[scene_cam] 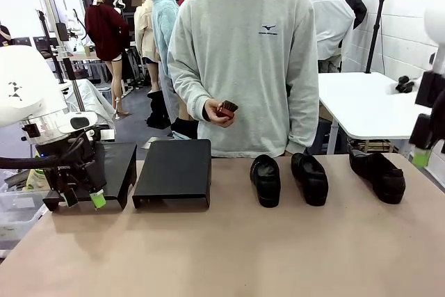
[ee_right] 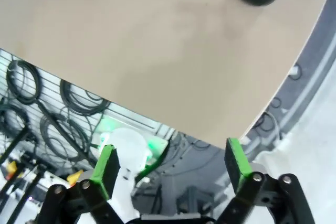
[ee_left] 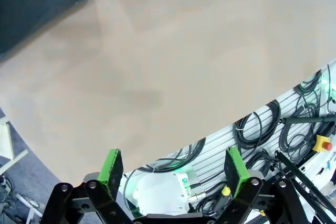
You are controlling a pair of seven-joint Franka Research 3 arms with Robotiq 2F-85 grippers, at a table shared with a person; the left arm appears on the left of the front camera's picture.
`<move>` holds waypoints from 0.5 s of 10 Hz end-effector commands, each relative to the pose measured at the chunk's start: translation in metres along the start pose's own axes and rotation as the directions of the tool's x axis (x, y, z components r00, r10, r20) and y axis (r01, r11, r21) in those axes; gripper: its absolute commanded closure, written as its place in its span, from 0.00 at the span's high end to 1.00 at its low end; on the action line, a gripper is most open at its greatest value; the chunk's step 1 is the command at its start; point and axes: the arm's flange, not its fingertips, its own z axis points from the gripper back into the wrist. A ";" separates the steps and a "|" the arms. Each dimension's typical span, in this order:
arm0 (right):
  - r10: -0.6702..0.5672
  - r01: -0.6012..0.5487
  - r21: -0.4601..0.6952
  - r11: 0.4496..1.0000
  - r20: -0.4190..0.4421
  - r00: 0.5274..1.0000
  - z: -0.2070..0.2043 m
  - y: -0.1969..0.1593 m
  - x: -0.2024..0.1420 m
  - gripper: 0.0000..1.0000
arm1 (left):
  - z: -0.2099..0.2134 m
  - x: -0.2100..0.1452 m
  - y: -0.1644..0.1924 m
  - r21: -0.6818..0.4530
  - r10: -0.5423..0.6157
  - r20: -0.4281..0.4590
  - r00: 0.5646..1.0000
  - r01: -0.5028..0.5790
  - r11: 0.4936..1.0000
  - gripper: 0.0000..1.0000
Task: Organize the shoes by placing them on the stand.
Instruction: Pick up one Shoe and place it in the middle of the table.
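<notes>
The three shoes (scene_cam: 309, 179) are showing plain black all over, soles included, with no pattern. The stand (scene_cam: 174, 170) is showing matte black too. The table (scene_cam: 222, 255) under them is showing an even pale tan. The person's sweatshirt (scene_cam: 243, 53) is showing light grey with a small dark logo on the chest. The small object (scene_cam: 227, 108) in the person's hand (scene_cam: 214, 110) is showing red and black. The left gripper (ee_left: 173, 169) and the right gripper (ee_right: 170, 166) are showing black frames with bright green pads (ee_left: 111, 167). The left arm's casing (scene_cam: 24, 85) is showing white.
</notes>
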 end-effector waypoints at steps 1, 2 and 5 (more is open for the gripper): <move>0.069 -0.070 -0.014 0.997 -0.062 0.996 0.005 -0.022 0.046 1.00 | 0.001 -0.001 0.000 -0.020 0.008 0.000 1.000 -0.008 1.000 1.00; 0.081 -0.080 0.009 0.997 -0.066 0.995 0.002 -0.036 0.062 1.00 | 0.001 -0.001 0.000 -0.020 0.008 0.000 1.000 -0.008 1.000 1.00; 0.058 -0.057 0.005 0.998 -0.057 0.997 -0.006 -0.036 0.063 1.00 | 0.001 -0.001 0.000 -0.020 0.008 0.000 1.000 -0.008 1.000 1.00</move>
